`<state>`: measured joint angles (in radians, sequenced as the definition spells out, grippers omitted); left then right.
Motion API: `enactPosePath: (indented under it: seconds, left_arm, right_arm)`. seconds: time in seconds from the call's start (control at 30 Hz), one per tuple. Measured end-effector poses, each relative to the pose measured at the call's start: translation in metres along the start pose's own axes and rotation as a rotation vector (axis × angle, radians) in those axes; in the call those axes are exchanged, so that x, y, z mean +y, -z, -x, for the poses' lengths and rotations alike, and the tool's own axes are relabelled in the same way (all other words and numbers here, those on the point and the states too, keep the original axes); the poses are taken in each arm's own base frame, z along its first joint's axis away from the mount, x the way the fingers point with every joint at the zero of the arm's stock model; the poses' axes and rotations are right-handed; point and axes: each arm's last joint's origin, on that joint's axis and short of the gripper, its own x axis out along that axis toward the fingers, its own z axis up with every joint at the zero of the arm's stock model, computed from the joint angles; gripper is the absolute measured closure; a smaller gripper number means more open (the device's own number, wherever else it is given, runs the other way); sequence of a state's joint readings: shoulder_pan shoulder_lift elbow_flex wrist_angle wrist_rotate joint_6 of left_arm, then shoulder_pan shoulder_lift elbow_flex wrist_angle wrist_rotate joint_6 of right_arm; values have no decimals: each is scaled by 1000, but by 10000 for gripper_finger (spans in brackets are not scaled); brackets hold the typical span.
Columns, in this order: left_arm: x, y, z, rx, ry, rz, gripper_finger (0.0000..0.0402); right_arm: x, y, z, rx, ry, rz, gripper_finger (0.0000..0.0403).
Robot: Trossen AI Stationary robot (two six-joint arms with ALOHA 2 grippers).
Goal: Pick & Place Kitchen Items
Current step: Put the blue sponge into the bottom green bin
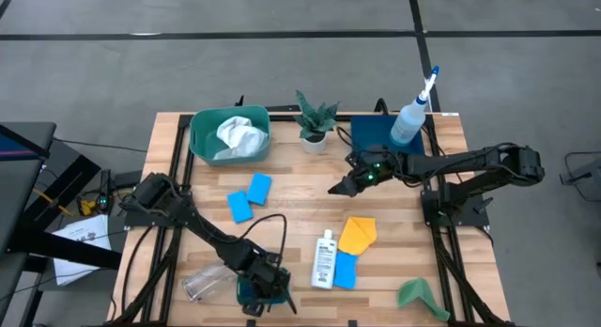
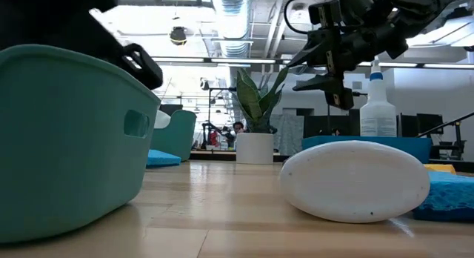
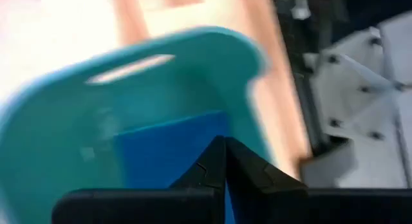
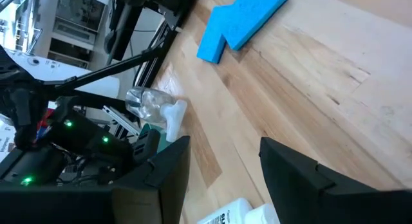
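Small white bottle (image 2: pixel 354 180) lying flat | left pincer (image 1: pixel 261 288) clenched over tub (image 3: pixel 96 121); right pincer (image 1: pixel 340 186) released, raised mid-table

- From above we see the bench (image 1: pixel 282 224) lit evenly and softly; the things on it cast only faint, short shadows.
- In the low view we look into bright ceiling lights and pale glare, so the dark arms read as near silhouettes.
- There the near green tub (image 2: pixel 70 139) and the small white bottle (image 2: pixel 355 180) look fairly sharp at close range.
- In the left wrist view we find heavy blur: the tub's rim (image 3: pixel 193 40) smears, and the wood behind washes out to pink-white.
- In the right wrist view the blue sponges (image 4: pixel 241 21) look crisp, and the clear spray bottle (image 4: pixel 151 105) catches small highlights.
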<state>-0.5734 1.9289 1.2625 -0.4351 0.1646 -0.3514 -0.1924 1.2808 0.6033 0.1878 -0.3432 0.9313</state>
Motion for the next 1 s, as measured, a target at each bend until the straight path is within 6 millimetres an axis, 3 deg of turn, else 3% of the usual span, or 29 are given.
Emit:
enactPosePath:
  seconds: [0.23,0.5,0.8,1.0]
  left_arm:
    - [8,-7,15,-62,-52,83,401]
    - [0,-4,54,-86,-63,116,402]
    - [10,13,132,-216,-346,232,401]
    - [36,46,176,-418,-586,412,400]
  right_arm:
    - [-3,-5,2,-3,-4,4,223]
    - [-5,-8,3,-17,-4,8,223]
    - [-5,-10,3,-67,23,0,223]
    - [-5,-14,4,-112,24,-24,223]
